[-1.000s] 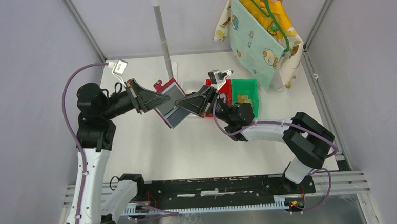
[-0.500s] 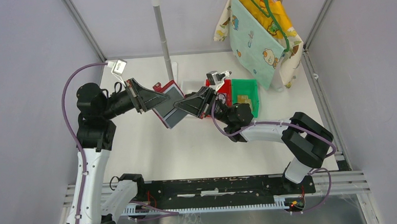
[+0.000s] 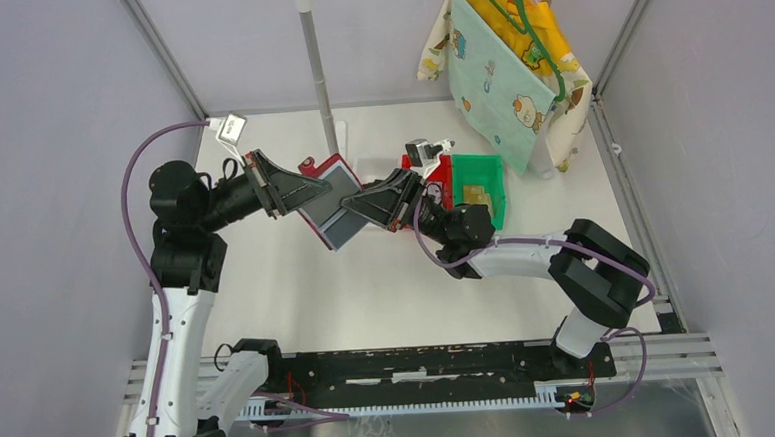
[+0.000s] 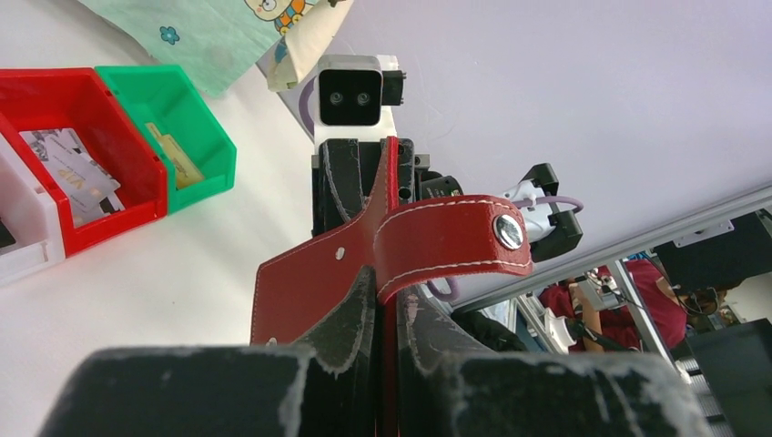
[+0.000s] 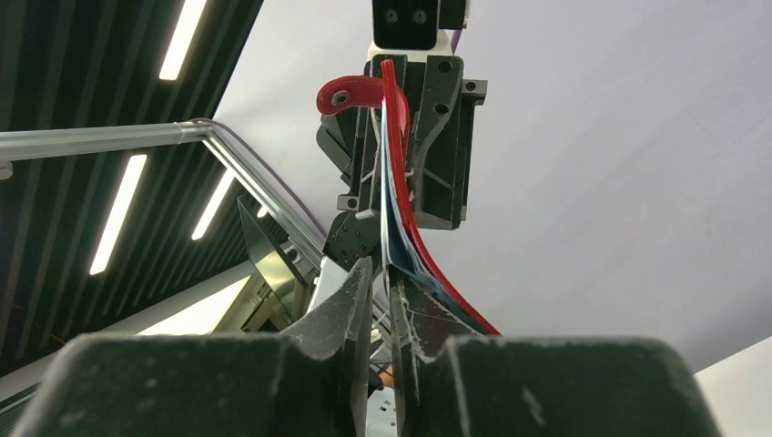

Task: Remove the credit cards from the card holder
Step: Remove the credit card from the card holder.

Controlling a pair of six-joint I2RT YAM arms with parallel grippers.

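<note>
The dark red card holder (image 3: 329, 210) hangs open in the air between my two grippers, its greyish sleeves facing up. My left gripper (image 3: 312, 194) is shut on its red cover (image 4: 314, 282), just below the closing tab (image 4: 455, 241). My right gripper (image 3: 361, 208) is open to a narrow gap on the sleeve edge (image 5: 390, 246) at the holder's other side. The red cover (image 5: 428, 259) curves past the outside of one finger. No card shows in the sleeves. A tan credit card (image 4: 181, 164) lies in the green bin (image 3: 481, 172).
A red bin (image 4: 137, 155) with pale cards stands beside the green bin, and a white bin (image 4: 23, 250) stands next to it. A metal pole (image 3: 318, 72) stands at the back. Patterned cloths (image 3: 501, 72) hang on the right.
My left gripper has risen slightly, and my right gripper has shifted slightly sideways. My right gripper has opened slightly.
</note>
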